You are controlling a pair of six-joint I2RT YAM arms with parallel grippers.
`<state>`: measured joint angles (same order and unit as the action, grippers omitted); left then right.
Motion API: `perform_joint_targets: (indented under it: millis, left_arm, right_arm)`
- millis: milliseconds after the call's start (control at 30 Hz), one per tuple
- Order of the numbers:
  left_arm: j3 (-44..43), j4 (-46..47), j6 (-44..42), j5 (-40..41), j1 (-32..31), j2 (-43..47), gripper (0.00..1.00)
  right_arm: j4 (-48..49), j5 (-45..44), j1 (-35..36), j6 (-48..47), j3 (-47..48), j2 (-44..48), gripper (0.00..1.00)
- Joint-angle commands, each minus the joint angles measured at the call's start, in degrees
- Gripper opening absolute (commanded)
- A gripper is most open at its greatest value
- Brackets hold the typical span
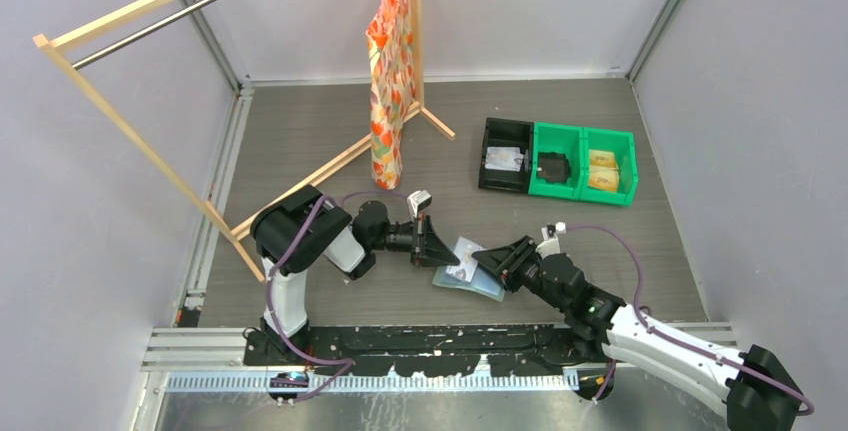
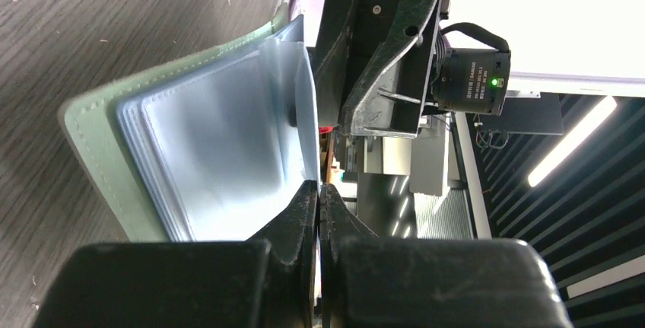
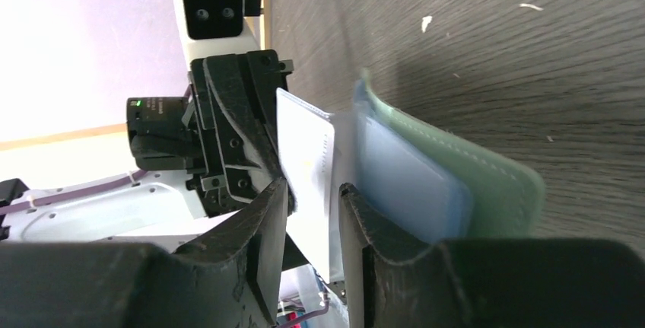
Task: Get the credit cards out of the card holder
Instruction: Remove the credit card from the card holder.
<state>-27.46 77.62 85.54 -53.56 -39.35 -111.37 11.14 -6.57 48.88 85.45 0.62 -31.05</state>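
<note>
The sage-green card holder (image 1: 478,276) lies open on the table between the two arms, its pale blue sleeves (image 2: 220,153) fanned up from the green cover (image 2: 87,134). My left gripper (image 2: 320,185) is shut on the edge of one clear sleeve and holds it raised. From the other side, my right gripper (image 3: 313,187) stands open, its fingers on either side of a white card (image 3: 308,145) that sticks up from a sleeve. More blue sleeves and the green cover (image 3: 498,183) lie to its right. Seen from above, both grippers meet at the holder: left gripper (image 1: 440,251), right gripper (image 1: 490,257).
A black bin (image 1: 505,156) and two joined green bins (image 1: 583,161) holding small items stand at the back right. A wooden clothes rack (image 1: 130,131) with an orange patterned cloth (image 1: 390,71) occupies the back left.
</note>
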Motion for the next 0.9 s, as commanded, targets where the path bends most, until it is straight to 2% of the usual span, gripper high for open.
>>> perform_joint_targets:
  millis: [0, 333, 533, 600, 633, 800, 867]
  left_arm:
    - [-1.30, 4.38, 0.32, -1.95, 0.17, 1.85, 0.01]
    - [-1.97, 4.38, 0.69, -2.34, 0.16, 0.99, 0.01]
    - [-1.79, 4.38, 0.49, -2.70, 0.13, 1.87, 0.00]
    - [-1.80, 4.38, 0.36, -2.84, 0.15, 2.48, 0.01]
    - [-1.71, 4.38, 0.28, -3.09, 0.15, 2.81, 0.03]
    - [-1.45, 4.38, 0.40, -2.30, 0.15, 3.40, 0.27]
    - [-1.53, 4.38, 0.61, -1.55, 0.16, 3.00, 0.31]
  right_arm:
    - [3.86, 0.39, -0.32, -0.85, -2.06, 1.39, 0.35]
    - [-0.22, -0.11, -0.32, -1.32, -1.65, 6.20, 0.23]
    - [-0.16, -0.22, -0.34, -1.52, -1.69, 5.32, 0.02]
    - [0.52, 0.11, -0.35, -1.51, -1.76, 4.22, 0.01]
    - [0.98, 0.27, -0.31, -1.56, -1.77, 3.77, 0.01]
    - [2.83, 0.59, -0.28, -1.94, -1.94, 2.90, 0.01]
    - [2.84, 0.75, -0.28, -2.08, -1.94, 2.97, 0.01]
